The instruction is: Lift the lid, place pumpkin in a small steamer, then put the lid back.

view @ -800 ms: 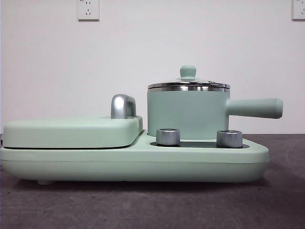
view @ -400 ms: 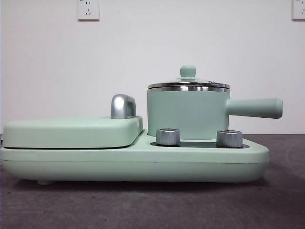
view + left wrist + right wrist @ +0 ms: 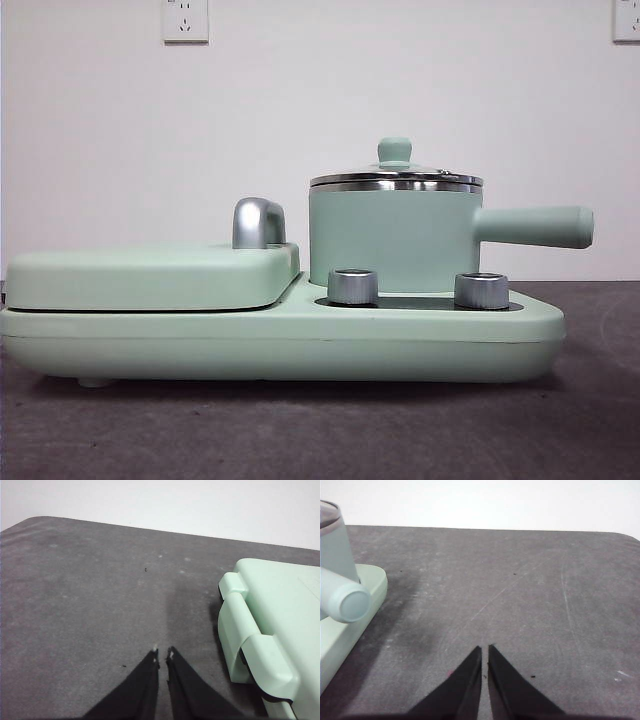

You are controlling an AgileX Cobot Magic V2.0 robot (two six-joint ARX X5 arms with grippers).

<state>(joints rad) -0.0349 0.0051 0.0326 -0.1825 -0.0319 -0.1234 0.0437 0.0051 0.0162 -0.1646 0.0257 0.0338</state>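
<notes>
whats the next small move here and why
Probably bring the right gripper over toward the lid and open it above the knob. The lid sits closed on the small steamer, both grippers are shut and holding nothing, and the steamer's handle lies close to the right one. No pumpkin is in view.

A bare test-bench or lab setup rather than a lived-in kitchen: a lone mint-green plastic cooking appliance (image 3: 280, 340) sits on a dark grey felt-like table (image 3: 300, 430), with a plain white wall (image 3: 320, 90) and white wall sockets (image 3: 185, 20) behind it.
</notes>
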